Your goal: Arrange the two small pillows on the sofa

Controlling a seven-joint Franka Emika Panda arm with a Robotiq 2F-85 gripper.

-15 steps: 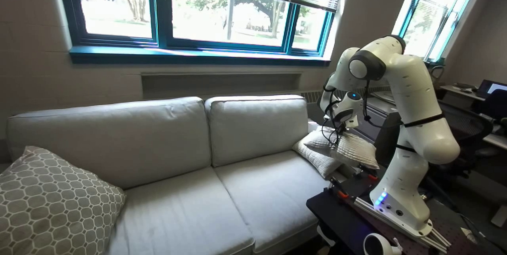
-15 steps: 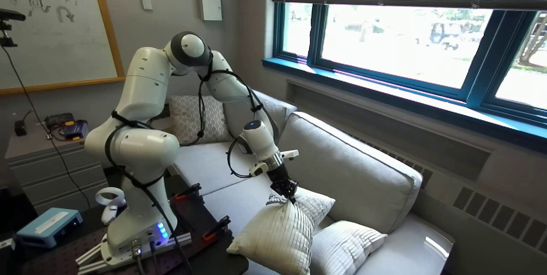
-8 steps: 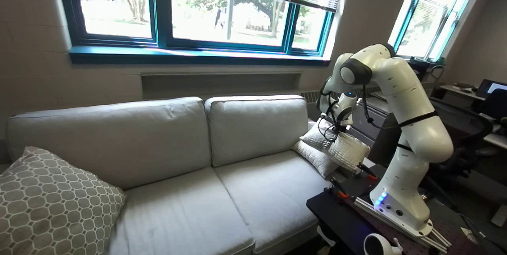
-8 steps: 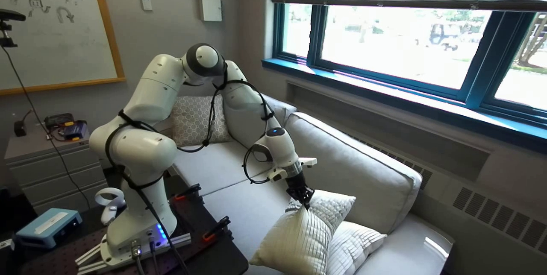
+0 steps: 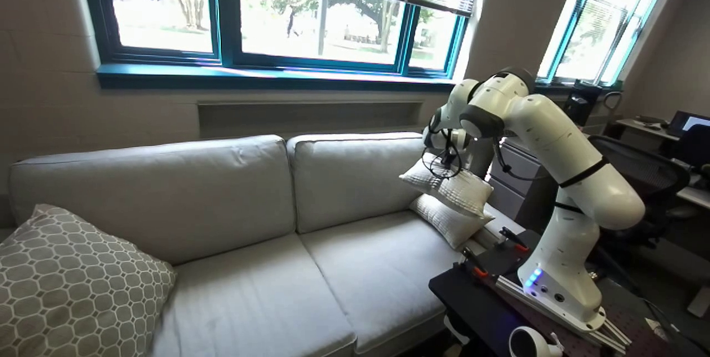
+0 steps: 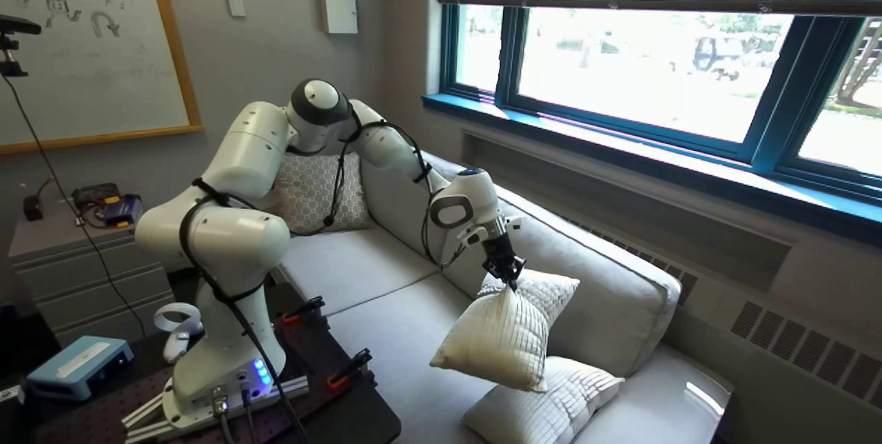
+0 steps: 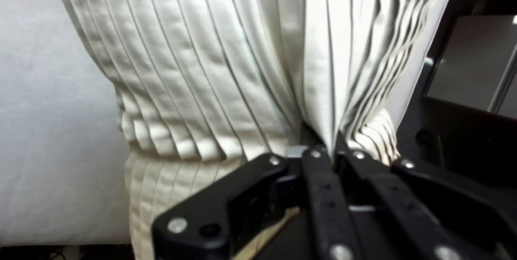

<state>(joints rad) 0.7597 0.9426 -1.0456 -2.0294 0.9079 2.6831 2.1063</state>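
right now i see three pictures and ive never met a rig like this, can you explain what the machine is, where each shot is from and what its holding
You're seeing a white robot arm, mounted on a dark table beside a sofa. Two pictures are taken from different spots in the room; the close-up is taken from the arm's wrist. The black hand pinches a small off-white pillow by the cloth, above a second pillow lying near one end of the sofa. Whether the two pillows touch, I can't tell. A grey patterned cushion sits at the opposite end.
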